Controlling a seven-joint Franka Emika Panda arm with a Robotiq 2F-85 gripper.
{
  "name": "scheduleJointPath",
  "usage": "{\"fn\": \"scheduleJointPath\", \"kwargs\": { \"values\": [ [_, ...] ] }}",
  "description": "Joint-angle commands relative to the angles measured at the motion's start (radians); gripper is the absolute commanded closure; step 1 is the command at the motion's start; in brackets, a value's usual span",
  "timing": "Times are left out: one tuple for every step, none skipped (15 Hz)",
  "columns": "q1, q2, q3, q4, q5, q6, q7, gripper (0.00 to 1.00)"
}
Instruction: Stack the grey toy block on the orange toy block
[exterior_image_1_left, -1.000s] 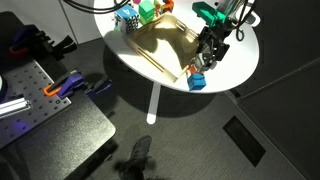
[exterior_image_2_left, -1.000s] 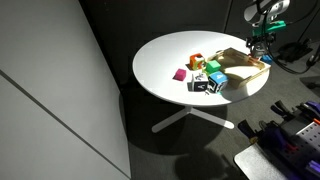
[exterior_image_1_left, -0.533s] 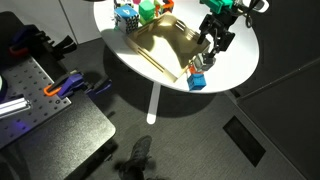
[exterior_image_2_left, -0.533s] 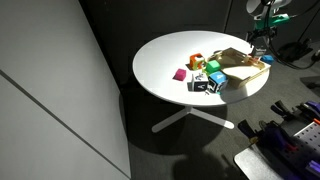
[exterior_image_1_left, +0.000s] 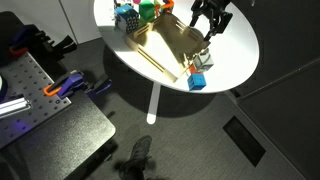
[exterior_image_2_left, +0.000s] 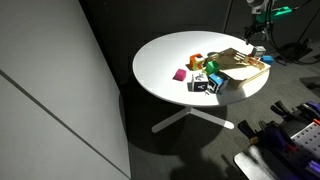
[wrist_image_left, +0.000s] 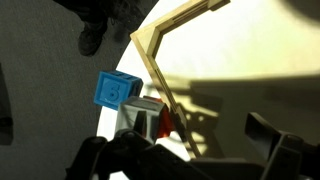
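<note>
We saw the gripper (exterior_image_1_left: 211, 22) up at the top of the frame in an exterior view, hanging over the far rim of the wooden tray (exterior_image_1_left: 168, 45) on the round white table (exterior_image_1_left: 245, 52), its jaws spread wide and nothing between them. In the wrist view the dark fingers (wrist_image_left: 98, 160) sat low at the bottom corners, well apart, touching neither tray nor block. Below them, at the lower centre of that view, the grey toy block (wrist_image_left: 145, 108) lay pressed against the orange toy block (wrist_image_left: 166, 123), just outside the tray's pale wooden edge. Only a sliver of orange showed at the grey one's right, and we could not tell whether the grey one sat squarely on top or leaned beside it. A blue cube (wrist_image_left: 117, 90) stood just up and left of the pair, near the table's edge. It carried a pale mark on its upper face, too blurred for us to read. Across the tray, at the top left of the table in an exterior view, a cluster of coloured blocks (exterior_image_1_left: 135, 12) stood together, their faces too small for any lettering to be made out.
</note>
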Motion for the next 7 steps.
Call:
{"fn": "scheduleJointPath", "kwargs": {
  "values": [
    [-0.019, -0.075, 0.036, -0.070, 0.015, -0.036, -0.096, 0.00],
    [-0.021, -0.080, 0.040, -0.073, 0.016, -0.050, -0.114, 0.00],
    [-0.021, -0.085, 0.043, -0.076, 0.016, -0.067, -0.128, 0.00],
    [-0.025, -0.088, 0.048, -0.076, 0.019, -0.085, -0.146, 0.00],
    [-0.008, -0.046, 0.031, -0.039, -0.001, -0.062, -0.094, 0.00],
    [-0.009, -0.049, 0.034, -0.040, 0.000, -0.073, -0.107, 0.00],
    [-0.010, -0.051, 0.036, -0.042, 0.000, -0.076, -0.111, 0.00]
  ]
}}
